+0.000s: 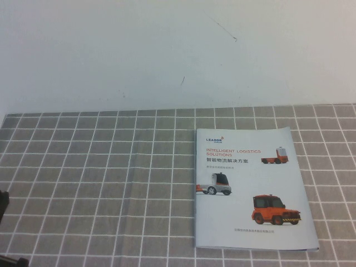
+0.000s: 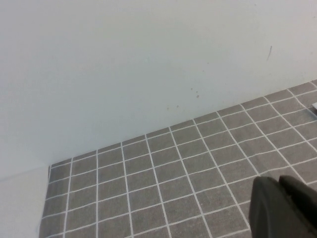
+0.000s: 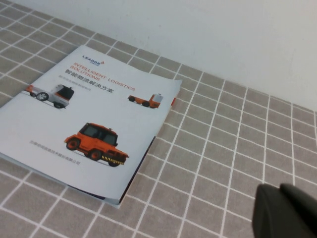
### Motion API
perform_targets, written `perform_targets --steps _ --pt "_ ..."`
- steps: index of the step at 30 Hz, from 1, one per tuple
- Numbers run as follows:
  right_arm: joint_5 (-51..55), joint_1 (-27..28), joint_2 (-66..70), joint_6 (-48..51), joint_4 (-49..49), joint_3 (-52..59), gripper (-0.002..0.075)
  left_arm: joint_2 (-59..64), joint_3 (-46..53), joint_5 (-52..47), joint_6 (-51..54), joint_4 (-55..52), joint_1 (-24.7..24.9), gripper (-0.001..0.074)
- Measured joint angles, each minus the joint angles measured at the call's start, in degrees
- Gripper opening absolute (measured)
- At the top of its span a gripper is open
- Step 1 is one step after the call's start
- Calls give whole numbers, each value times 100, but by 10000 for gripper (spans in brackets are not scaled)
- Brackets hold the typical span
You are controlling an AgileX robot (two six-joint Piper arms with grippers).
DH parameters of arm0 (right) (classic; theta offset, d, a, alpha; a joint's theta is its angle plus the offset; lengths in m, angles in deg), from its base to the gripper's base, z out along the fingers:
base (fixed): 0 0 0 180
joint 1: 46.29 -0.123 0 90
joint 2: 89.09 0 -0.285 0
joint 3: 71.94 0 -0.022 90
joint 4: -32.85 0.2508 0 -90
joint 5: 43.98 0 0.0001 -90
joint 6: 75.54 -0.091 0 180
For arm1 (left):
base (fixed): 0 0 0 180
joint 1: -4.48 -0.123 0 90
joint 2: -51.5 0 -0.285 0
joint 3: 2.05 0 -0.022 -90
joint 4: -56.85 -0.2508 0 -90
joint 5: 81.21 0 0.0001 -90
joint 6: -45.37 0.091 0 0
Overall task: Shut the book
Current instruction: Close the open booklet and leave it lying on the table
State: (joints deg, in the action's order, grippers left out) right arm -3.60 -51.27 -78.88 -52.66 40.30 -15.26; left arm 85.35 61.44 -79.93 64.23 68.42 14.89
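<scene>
The book (image 1: 251,189) lies flat and closed on the grey tiled cloth, right of centre, front cover up, with orange and white vehicles printed on it. The right wrist view shows the same book (image 3: 89,119) with its page edges facing the camera. My right gripper (image 3: 278,189) hangs off to the book's right, apart from it, its two dark fingers pressed together and empty. My left gripper (image 2: 278,180) is far to the left over bare cloth, also shut with nothing in it. In the high view only a dark bit of the left arm (image 1: 3,204) shows at the left edge.
The grey tiled cloth (image 1: 111,183) covers the table up to a white wall (image 1: 178,50) at the back. In the left wrist view, the cloth's edge (image 2: 48,171) meets a pale surface.
</scene>
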Motion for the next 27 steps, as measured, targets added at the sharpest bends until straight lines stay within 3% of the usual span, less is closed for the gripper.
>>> perform_targets --steps 19,27 --pt "-22 0 -13 -23 30 0 -3 -14 0 -56 0 0 13 -4" --pt "-22 0 -13 -23 40 0 -3 -1134 253 -559 0 0 -268 -4"
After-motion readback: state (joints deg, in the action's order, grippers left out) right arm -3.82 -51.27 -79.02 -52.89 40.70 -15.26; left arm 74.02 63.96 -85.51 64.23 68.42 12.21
